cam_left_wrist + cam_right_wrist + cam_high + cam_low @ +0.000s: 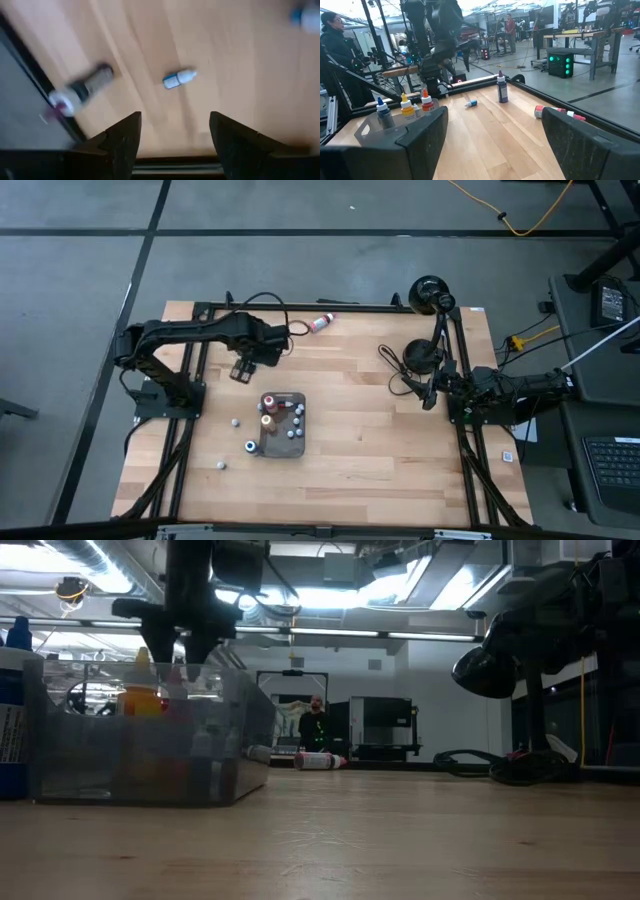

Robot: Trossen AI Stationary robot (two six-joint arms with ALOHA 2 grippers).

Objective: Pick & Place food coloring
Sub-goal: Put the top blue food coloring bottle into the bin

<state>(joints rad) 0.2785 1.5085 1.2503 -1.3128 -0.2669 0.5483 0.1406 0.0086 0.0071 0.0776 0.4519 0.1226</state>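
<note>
Left gripper (172, 147) is open and empty, hanging over the desk (380, 450) just past the far side of the tray (282, 452). Right gripper (490, 135) is wide open too, parked at the right side of the desk, out of play.

Your target looks like the small white-capped bottle (179, 78), lying on its side on bare wood ahead of the left fingers (122, 142). Several bottles already stand in the tray; three more sit loose on the desk near its left and near sides (236, 421) (250, 446) (221, 464).

Risks as I see them:
- The bottle is on its side and round. If you close off-centre or across the cap, it likely rolls or squirts out.
- It's tiny and flat to the wood. Come down too shallow and you pinch air; too deep and the fingertips jam into the desk.
- A bigger bottle (82, 91) lies near the desk edge, off to one side of the target. Sweep sideways and you could knock it off.
- The tray is crowded. Release low into a free gap, or you topple the standing ones.
- Whether the tray would slide if bumped, I can't tell.
</note>
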